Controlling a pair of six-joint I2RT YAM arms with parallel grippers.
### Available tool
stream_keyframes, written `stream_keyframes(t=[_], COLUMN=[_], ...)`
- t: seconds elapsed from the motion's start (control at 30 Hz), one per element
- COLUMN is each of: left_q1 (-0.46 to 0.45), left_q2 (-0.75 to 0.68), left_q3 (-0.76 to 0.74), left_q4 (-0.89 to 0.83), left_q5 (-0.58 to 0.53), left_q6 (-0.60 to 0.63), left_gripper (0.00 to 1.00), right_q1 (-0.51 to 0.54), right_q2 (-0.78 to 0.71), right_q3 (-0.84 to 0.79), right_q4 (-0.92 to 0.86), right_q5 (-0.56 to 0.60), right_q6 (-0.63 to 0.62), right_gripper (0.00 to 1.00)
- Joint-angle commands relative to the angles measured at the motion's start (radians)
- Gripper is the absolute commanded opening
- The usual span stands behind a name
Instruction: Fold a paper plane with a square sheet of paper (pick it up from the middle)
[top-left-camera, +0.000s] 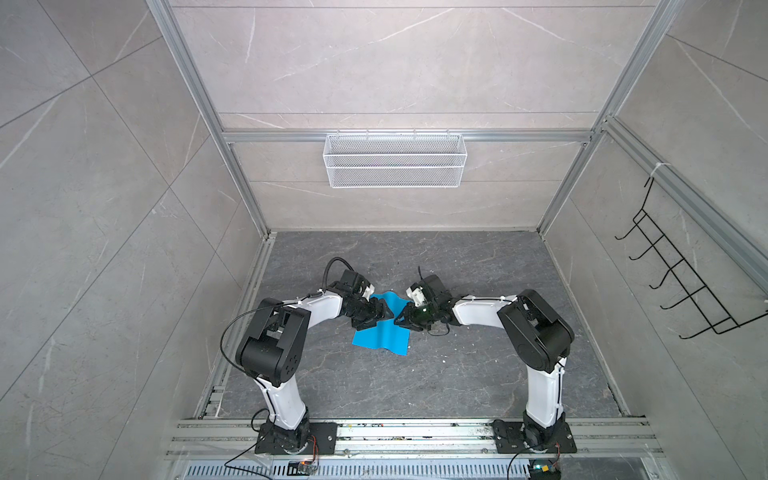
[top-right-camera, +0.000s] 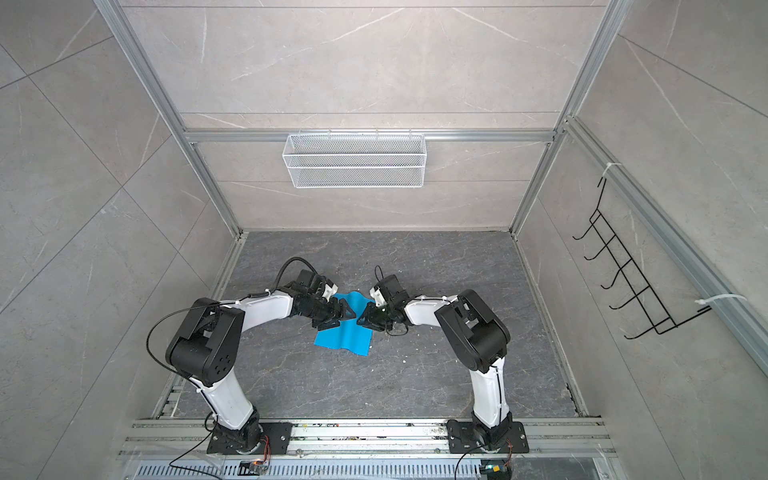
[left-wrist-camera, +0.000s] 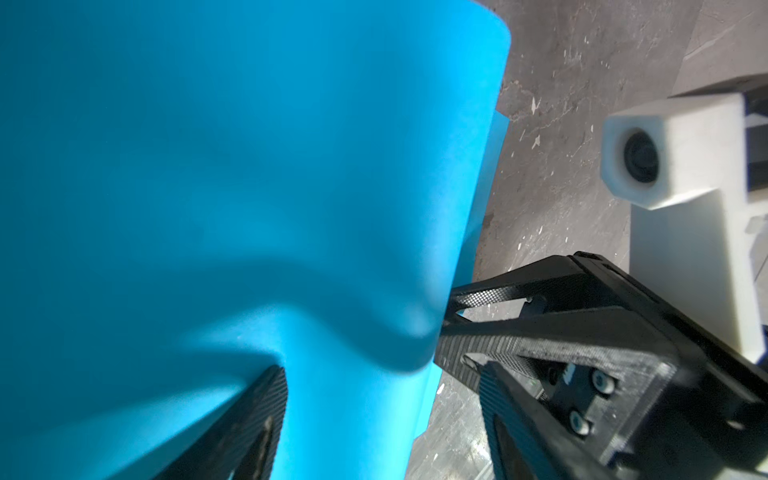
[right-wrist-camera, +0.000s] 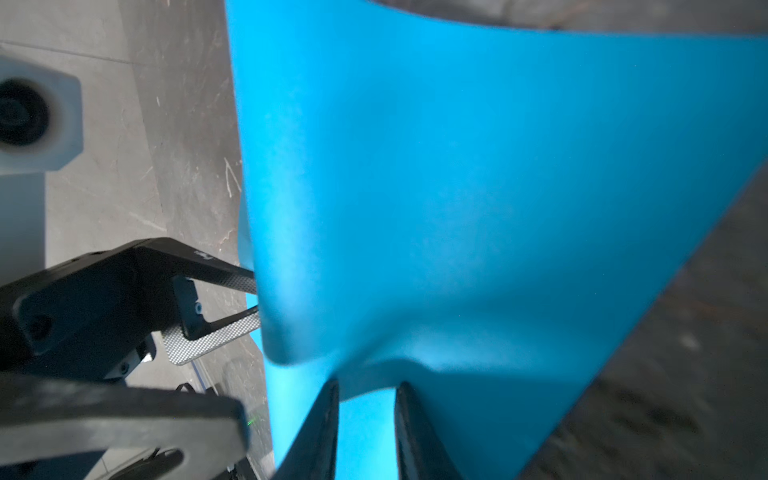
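Observation:
The square sheet of paper, bright blue, lies mid-table and is buckled up into a ridge between both grippers. My left gripper reaches in from the left. In its wrist view it stands open, fingers wide apart, with the sheet spanning the gap. My right gripper comes from the right. In the right wrist view it is shut on a raised fold of the sheet. The grippers' tips nearly meet over the paper. No paper plane shape shows.
A white wire basket hangs on the back wall and a black hook rack on the right wall. Aluminium rails run along the front by the arm bases. Small white specks dot the dark table.

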Motion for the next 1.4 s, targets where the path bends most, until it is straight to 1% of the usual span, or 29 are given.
stream_keyframes(t=[0.0, 0.17, 0.3, 0.4, 0.6, 0.7, 0.8, 0.9, 1.03, 1.2, 1.27, 1.37], left_q1=[-0.002, -0.001, -0.001, -0.001, -0.001, -0.001, -0.001, -0.001, -0.003, -0.030, -0.046, -0.059], left_q2=[0.042, 0.052, 0.061, 0.060, 0.019, -0.011, -0.031, -0.059, -0.105, -0.143, -0.137, -0.107], left_q3=[-0.019, -0.007, 0.003, 0.007, -0.004, -0.018, -0.036, -0.055, -0.094, -0.143, -0.150, -0.153], left_q4=[-0.020, -0.033, -0.045, -0.040, -0.019, 0.004, 0.042, 0.084, 0.178, 0.359, 0.419, 0.485], left_q5=[-0.023, -0.040, -0.063, -0.063, -0.061, -0.053, -0.021, 0.026, 0.121, 0.207, 0.225, 0.246], left_q6=[0.006, -0.002, -0.011, -0.016, -0.010, -0.010, -0.009, -0.026, -0.108, -0.272, -0.330, -0.395], left_gripper=[0.72, 0.70, 0.65, 0.58, 0.38, 0.30, 0.26, 0.22, 0.21, 0.22, 0.22, 0.22], right_q1=[0.003, 0.003, 0.002, 0.003, -0.003, -0.013, -0.027, -0.050, -0.106, -0.164, -0.166, -0.165], right_q2=[0.061, 0.097, 0.120, 0.125, 0.090, 0.058, 0.021, -0.049, -0.185, -0.340, -0.373, -0.376], right_q3=[0.032, 0.074, 0.102, 0.112, 0.101, 0.078, 0.053, -0.001, -0.109, -0.196, -0.197, -0.192], right_q4=[-0.043, -0.044, -0.050, -0.050, -0.050, -0.036, -0.014, 0.027, 0.091, 0.068, 0.024, -0.015], right_q5=[-0.026, -0.069, -0.076, -0.082, -0.055, -0.045, -0.046, -0.041, -0.037, -0.021, -0.021, -0.036], right_q6=[-0.057, -0.065, -0.068, -0.068, -0.068, -0.063, -0.052, -0.039, -0.014, -0.038, -0.076, -0.111], right_gripper=[0.28, 0.28, 0.28, 0.28, 0.27, 0.27, 0.27, 0.27, 0.27, 0.28, 0.29, 0.30])
